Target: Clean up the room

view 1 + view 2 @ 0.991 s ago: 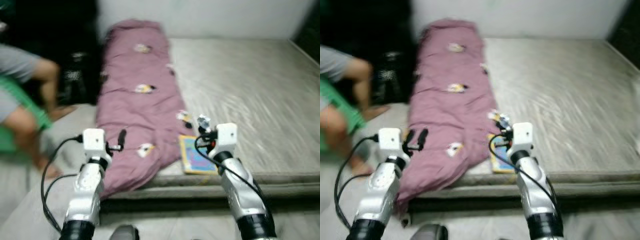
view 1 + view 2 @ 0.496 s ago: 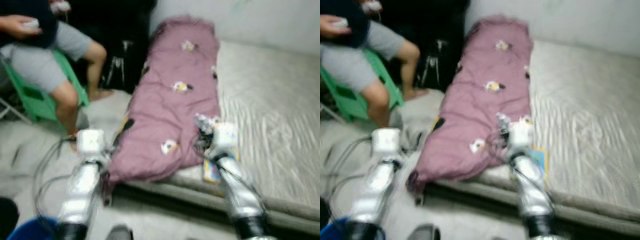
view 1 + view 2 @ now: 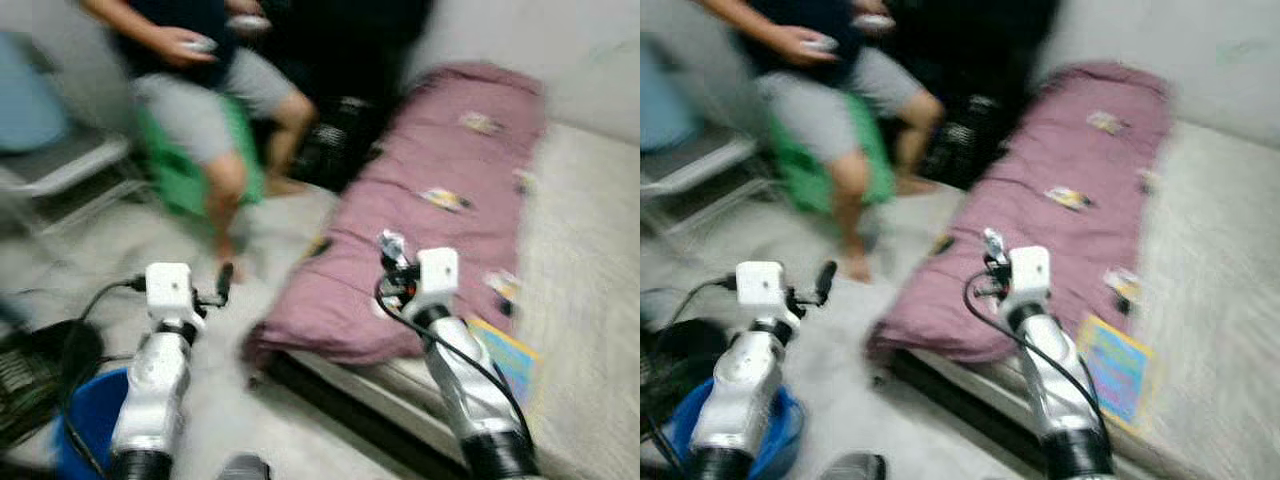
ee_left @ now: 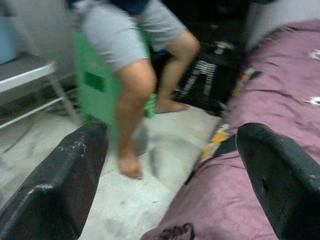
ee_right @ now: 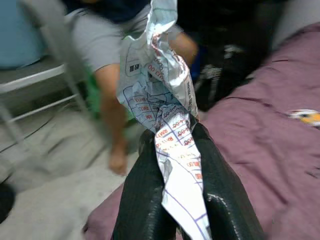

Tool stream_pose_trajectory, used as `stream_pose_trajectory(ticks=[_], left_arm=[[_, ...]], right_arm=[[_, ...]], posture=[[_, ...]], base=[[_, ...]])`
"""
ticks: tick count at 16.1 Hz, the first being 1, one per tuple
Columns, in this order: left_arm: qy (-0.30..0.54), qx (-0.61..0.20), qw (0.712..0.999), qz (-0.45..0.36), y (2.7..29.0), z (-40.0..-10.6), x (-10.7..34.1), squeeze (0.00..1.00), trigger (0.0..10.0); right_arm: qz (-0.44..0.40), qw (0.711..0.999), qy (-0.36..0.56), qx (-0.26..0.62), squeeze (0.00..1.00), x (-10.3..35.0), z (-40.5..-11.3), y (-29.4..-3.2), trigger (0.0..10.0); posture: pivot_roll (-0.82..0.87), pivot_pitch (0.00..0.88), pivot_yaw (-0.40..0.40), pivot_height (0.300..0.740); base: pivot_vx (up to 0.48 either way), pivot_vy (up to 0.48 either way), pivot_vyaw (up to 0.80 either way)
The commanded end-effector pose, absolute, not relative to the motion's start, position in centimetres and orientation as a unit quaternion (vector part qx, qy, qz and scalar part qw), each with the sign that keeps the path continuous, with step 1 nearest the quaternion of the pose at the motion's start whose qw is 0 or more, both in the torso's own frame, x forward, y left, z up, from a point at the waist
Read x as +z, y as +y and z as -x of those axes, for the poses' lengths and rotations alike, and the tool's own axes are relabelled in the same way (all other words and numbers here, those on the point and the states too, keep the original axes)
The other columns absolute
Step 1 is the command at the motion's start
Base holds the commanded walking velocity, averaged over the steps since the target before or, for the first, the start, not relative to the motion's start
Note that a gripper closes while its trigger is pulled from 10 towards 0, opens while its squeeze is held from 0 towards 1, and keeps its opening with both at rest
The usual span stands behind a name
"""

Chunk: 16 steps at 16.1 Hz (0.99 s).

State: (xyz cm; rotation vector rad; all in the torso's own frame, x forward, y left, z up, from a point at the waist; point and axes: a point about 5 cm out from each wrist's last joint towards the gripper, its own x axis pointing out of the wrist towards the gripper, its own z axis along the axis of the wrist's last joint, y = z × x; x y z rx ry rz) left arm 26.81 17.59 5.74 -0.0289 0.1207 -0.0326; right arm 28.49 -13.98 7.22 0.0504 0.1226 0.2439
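bed (image 3: 590, 260) with purple quilt (image 3: 440, 230) | right gripper (image 5: 172, 150) pinches crumpled paper (image 5: 160, 85)

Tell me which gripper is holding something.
The right gripper: its fingers are shut on a crumpled printed paper. The left gripper is open, with nothing between its fingers.

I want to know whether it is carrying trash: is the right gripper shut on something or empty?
Shut: the right gripper pinches a crumpled printed paper between its black fingers.
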Motion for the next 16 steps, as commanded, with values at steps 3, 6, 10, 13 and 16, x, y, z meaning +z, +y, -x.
stream_pose_trajectory(ticks=[3, 6, 10, 13, 16], left_arm=[[0.07, -0.022, 0.997, 0.008, 17.73, -26.13, 5.23, 0.0, 10.0], [0.068, -0.017, 0.997, 0.009, 17.9, -26.32, 5.35, 0.0, 10.0], [0.066, -0.019, 0.998, 0.006, 17.96, -26.29, 5.41, 0.0, 10.0], [0.063, -0.02, 0.998, 0.003, 17.92, -26.12, 5.4, 0.0, 10.0], [0.058, -0.015, 0.998, 0.004, 17.72, -25.8, 5.29, 0.0, 10.0]], right_arm=[[-0.023, 0.991, 0.057, 0.12, 0.0, 7.41, -28.5, -14.33, 10.0], [-0.02, 0.989, 0.06, 0.131, 0.0, 7.28, -28.59, -13.85, 10.0], [-0.019, 0.988, 0.059, 0.138, 0.0, 7.28, -28.66, -13.65, 10.0], [-0.02, 0.988, 0.061, 0.139, 0.0, 7.11, -28.53, -13.69, 10.0], [-0.023, 0.988, 0.065, 0.139, 0.0, 6.87, -28.37, -13.6, 10.0]], posture=[[0.0, 0.0, -0.034, 0.74], [0.01, 0.0, -0.041, 0.74], [0.01, 0.0, -0.039, 0.74], [0.01, 0.0, -0.035, 0.74], [0.02, 0.0, -0.043, 0.74]], base=[[0.0, 0.0, 0.8], [0.0, 0.0, 0.8], [0.0, 0.0, 0.8], [0.0, 0.0, 0.8], [0.0, 0.0, 0.8]])
